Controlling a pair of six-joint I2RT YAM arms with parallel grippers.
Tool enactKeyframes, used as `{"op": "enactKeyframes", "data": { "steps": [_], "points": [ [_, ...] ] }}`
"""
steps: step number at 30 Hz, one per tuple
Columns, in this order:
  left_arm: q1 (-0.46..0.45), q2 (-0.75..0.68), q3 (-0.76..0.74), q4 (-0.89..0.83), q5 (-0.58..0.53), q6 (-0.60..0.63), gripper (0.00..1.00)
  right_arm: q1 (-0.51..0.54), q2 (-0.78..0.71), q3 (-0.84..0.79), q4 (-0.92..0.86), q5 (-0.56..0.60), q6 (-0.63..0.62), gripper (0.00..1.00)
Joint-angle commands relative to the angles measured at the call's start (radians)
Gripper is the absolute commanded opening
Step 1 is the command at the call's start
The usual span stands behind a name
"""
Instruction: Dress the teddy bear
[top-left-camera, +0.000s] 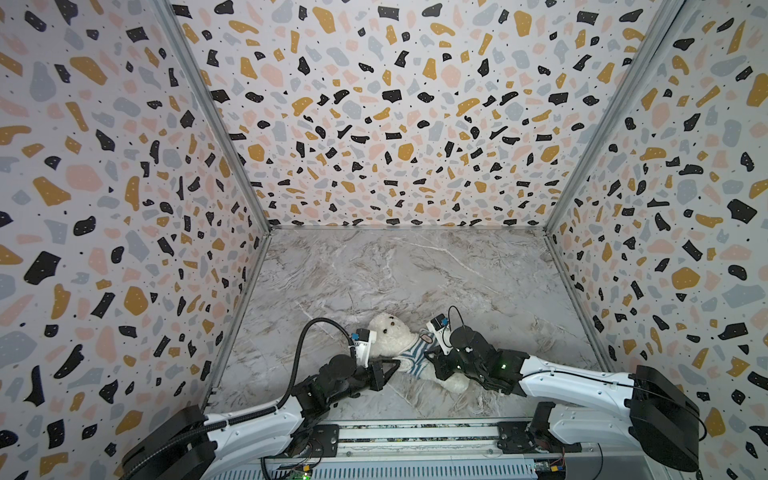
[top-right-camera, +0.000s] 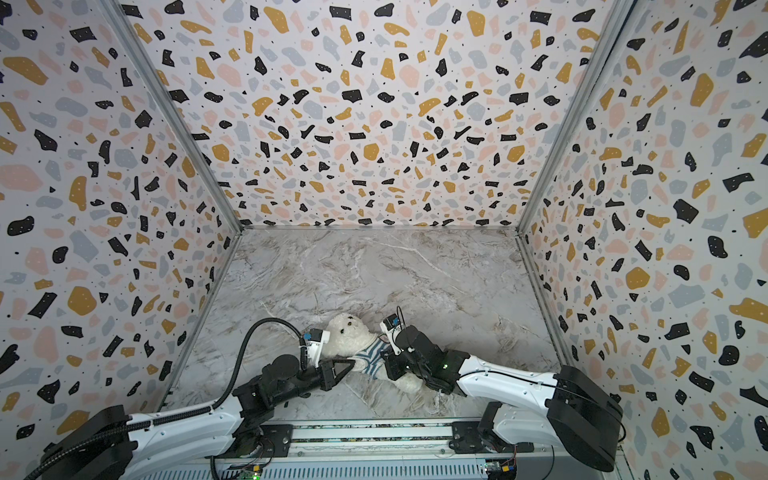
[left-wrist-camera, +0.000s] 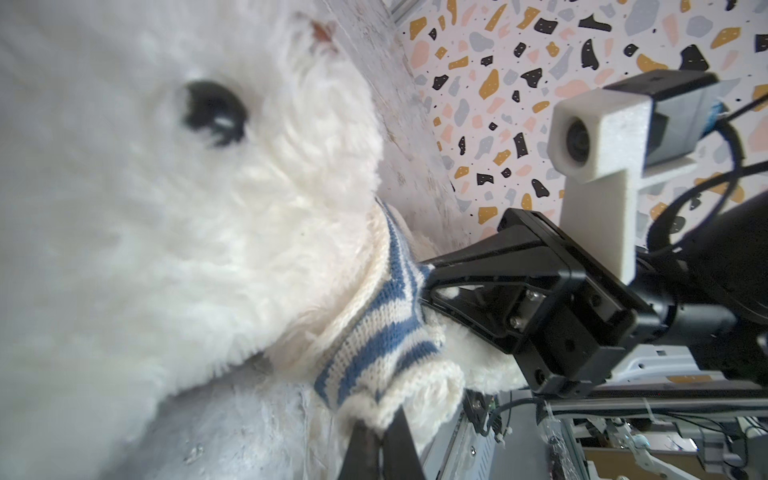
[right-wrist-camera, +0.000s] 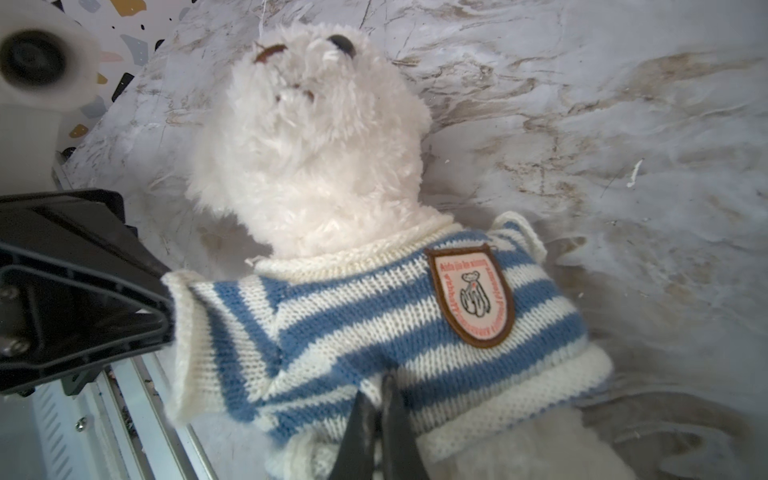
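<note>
The teddy bear (top-left-camera: 388, 332) (top-right-camera: 347, 332) lies on its back near the table's front edge, head toward the back wall. It wears a blue-and-white striped shirt (top-left-camera: 409, 358) (right-wrist-camera: 374, 324) with a badge (right-wrist-camera: 471, 299) on the chest. My left gripper (left-wrist-camera: 380, 428) (top-left-camera: 397, 362) is shut on the cream cuff of the shirt's sleeve (left-wrist-camera: 399, 386) at the bear's side. My right gripper (right-wrist-camera: 380, 386) (top-left-camera: 430, 357) is shut on a pinched fold of the shirt low on the belly. My right arm partly hides the bear's lower body in both top views; one leg (top-left-camera: 455, 384) shows.
The marble table (top-left-camera: 415, 270) stretches behind the bear. Terrazzo-patterned walls (top-left-camera: 124, 249) close it in on three sides. A metal rail (top-left-camera: 415, 436) with the arm bases runs along the front edge, close to the bear.
</note>
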Motion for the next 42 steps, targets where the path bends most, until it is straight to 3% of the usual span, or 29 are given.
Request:
{"op": "enactKeyframes", "data": {
  "steps": [1, 7, 11, 14, 18, 34, 42],
  "points": [
    [0.007, -0.062, -0.032, 0.065, 0.037, 0.009, 0.00, -0.050, -0.005, -0.042, -0.129, 0.151, 0.031, 0.00],
    [0.009, -0.097, -0.031, 0.075, 0.097, 0.045, 0.00, -0.049, 0.005, -0.033, -0.113, 0.131, 0.032, 0.00],
    [0.006, -0.071, 0.059, -0.175, 0.013, 0.145, 0.01, -0.021, 0.008, -0.023, -0.078, 0.108, 0.009, 0.00],
    [0.006, -0.056, 0.115, -0.300, -0.061, 0.176, 0.22, 0.028, 0.023, -0.005, -0.044, 0.106, -0.008, 0.00],
    [-0.004, -0.057, 0.147, -0.365, -0.104, 0.176, 0.29, 0.064, 0.069, 0.021, -0.024, 0.109, -0.006, 0.00],
    [-0.179, -0.089, 0.301, -0.653, -0.325, 0.179, 0.24, 0.090, 0.111, 0.039, 0.002, 0.105, 0.007, 0.00],
    [-0.198, 0.045, 0.381, -0.693, -0.343, 0.202, 0.26, 0.094, 0.118, 0.045, 0.002, 0.103, 0.001, 0.00]
  ]
}}
